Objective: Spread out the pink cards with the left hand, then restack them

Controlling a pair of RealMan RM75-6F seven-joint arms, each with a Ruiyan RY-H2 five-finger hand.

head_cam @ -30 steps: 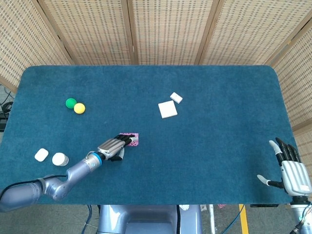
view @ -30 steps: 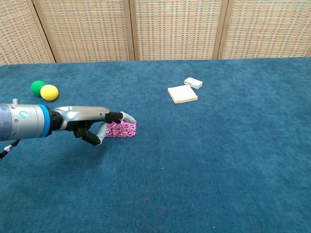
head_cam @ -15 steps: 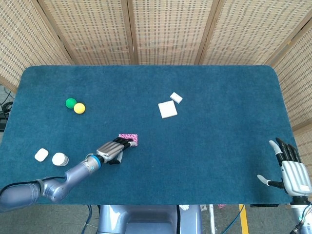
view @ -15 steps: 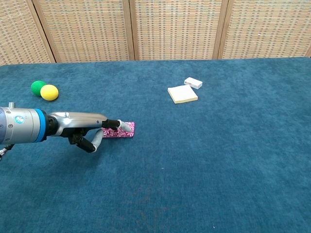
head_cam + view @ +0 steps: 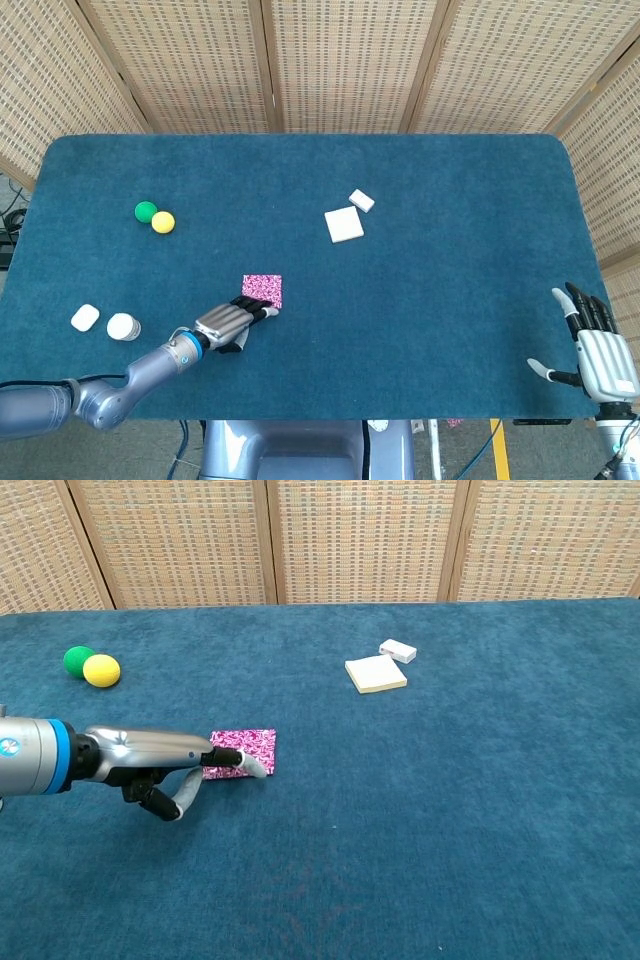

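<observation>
Now that the left arm has slid back toward the robot, finds the left hand (image 5: 230, 323) low and flat over the blue table (image 5: 420, 330), fingers stretched forward and holding nothing. Shows, in the chest view, one of the fingertips (image 5: 232, 756) lying at the near edge of the pink cards (image 5: 262, 291), with the thumb hooked down toward the cloth below. Cannot tell from either view whether the tips press down or merely brush the top card.

Compared with a second ago, leaves the cards almost wholly uncovered: then hidden in part under the fingers and looking bunched up, now flat on the cloth as one patterned patch, a little longer toward the robot than before. Suggests a dragging stroke, the top cards pulled back with the hand. Reads as a slight spread at most; no separate card edges to be made out at this size. Judged from that, puts the task in its first half, with the fanning barely begun and the restacking not yet started. Probably calls for another stroke, or a firmer one, before any gathering in.

Further out, places the cards left of the table's middle, well apart from everything else: green ball (image 5: 146, 211) and yellow ball (image 5: 163, 222) touching at far left, a white pad (image 5: 344, 224) with a small white block (image 5: 361, 201) just beside it toward the back, two small white objects (image 5: 104, 322) near the left front edge. At the right front corner, shows the right hand (image 5: 598, 352) idle, fingers apart, gripping nothing.
</observation>
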